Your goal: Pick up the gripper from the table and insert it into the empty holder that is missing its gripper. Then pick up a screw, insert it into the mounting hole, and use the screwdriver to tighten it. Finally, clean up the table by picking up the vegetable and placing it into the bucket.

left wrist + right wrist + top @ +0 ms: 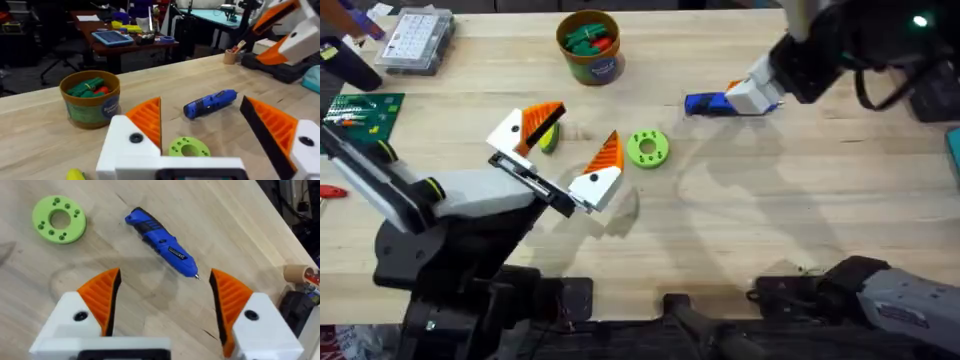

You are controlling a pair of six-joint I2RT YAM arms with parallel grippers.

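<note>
The blue screwdriver [705, 102] [162, 242] lies flat on the table, right of centre. My right gripper [748, 96] [165, 280] hovers open just over its tip end, not touching it. My left gripper [585, 125] [202, 117] is open above the table's middle. The yellow and green vegetable [550, 138] [75, 175] lies beside its left finger. Farther back stands the orange-brown bucket [589, 45] [90, 100], holding green and red toy pieces. The loose gripper part, the holder and the screw are out of view.
A lime-green ring with holes [647, 147] [59, 220] [189, 147] lies between the two grippers. A clear compartment box [415, 40] and a green board [365, 110] sit at the far left. The right arm's gripper [285, 35] shows in the left wrist view.
</note>
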